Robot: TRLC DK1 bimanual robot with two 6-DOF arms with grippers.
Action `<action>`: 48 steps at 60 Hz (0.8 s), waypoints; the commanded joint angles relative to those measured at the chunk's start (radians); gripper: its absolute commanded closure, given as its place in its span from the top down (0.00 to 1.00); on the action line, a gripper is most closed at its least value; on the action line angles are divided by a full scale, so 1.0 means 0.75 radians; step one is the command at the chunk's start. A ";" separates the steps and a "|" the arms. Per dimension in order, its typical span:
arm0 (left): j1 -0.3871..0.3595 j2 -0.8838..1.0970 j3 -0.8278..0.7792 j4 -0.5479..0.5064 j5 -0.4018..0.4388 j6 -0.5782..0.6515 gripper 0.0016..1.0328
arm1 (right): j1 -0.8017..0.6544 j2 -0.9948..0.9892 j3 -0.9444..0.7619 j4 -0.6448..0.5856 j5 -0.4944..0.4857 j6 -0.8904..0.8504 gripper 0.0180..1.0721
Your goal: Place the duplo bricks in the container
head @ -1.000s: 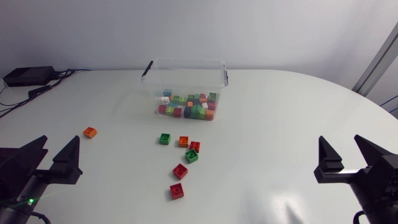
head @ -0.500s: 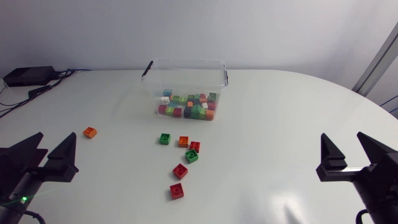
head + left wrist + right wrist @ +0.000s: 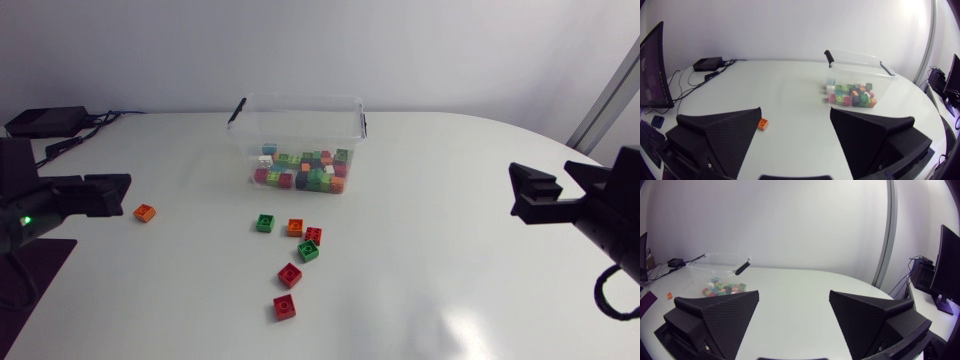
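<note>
Swung up and levelled since a second ago, the left pincer (image 3: pixel 795 110) and right pincer (image 3: pixel 794 292) both gape wide, gripping nothing. Six duplo bricks (image 3: pixel 290 275) lie loose on the tabletop (image 3: pixel 450 200) before the part-filled container (image 3: pixel 300 110); an orange brick (image 3: pixel 144 212) sits well apart, leftward.

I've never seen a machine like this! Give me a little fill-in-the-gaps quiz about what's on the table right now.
The lone brick nearest the left pincer is coloured ____.
Loose on the table lie exactly ____ red bricks.
The left pincer and the right pincer both stand ____, gripping nothing.
Missing words: orange; three; open.
</note>
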 commanded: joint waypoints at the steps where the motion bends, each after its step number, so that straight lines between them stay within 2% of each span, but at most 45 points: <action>1: 0.033 0.161 0.121 -0.073 0.004 0.023 0.90 | 0.062 0.119 0.091 -0.055 0.040 0.068 0.96; 8: 0.064 0.347 0.222 -0.187 0.006 0.130 0.90 | 0.168 0.274 0.206 -0.192 0.136 0.072 0.96; 16: 0.076 0.476 0.267 -0.251 0.006 0.256 0.90 | 0.207 0.450 0.339 -0.406 0.136 0.076 0.96; 20: 0.080 0.570 0.310 -0.314 0.006 0.383 0.90 | 0.230 0.530 0.390 -0.500 0.134 0.072 0.96; 21: 0.086 0.615 0.330 -0.334 0.006 0.451 0.90 | 0.246 0.554 0.404 -0.529 0.122 0.068 0.96; 24: 0.106 0.687 0.353 -0.347 0.014 0.485 0.91 | 0.266 0.593 0.418 -0.572 0.056 0.049 0.96; 27: 0.129 0.748 0.377 -0.355 0.014 0.518 0.92 | 0.266 0.618 0.427 -0.613 -0.095 0.047 0.96; 30: 0.158 0.810 0.404 -0.355 0.014 0.547 0.92 | 0.271 0.640 0.437 -0.631 -0.185 0.047 0.96; 40: 0.250 1.053 0.549 -0.386 0.014 0.704 0.92 | 0.412 0.732 0.513 -0.685 -0.171 0.172 0.95; 48: 0.286 1.208 0.661 -0.384 0.016 0.794 0.92 | 0.526 0.826 0.564 -0.732 -0.152 0.221 0.95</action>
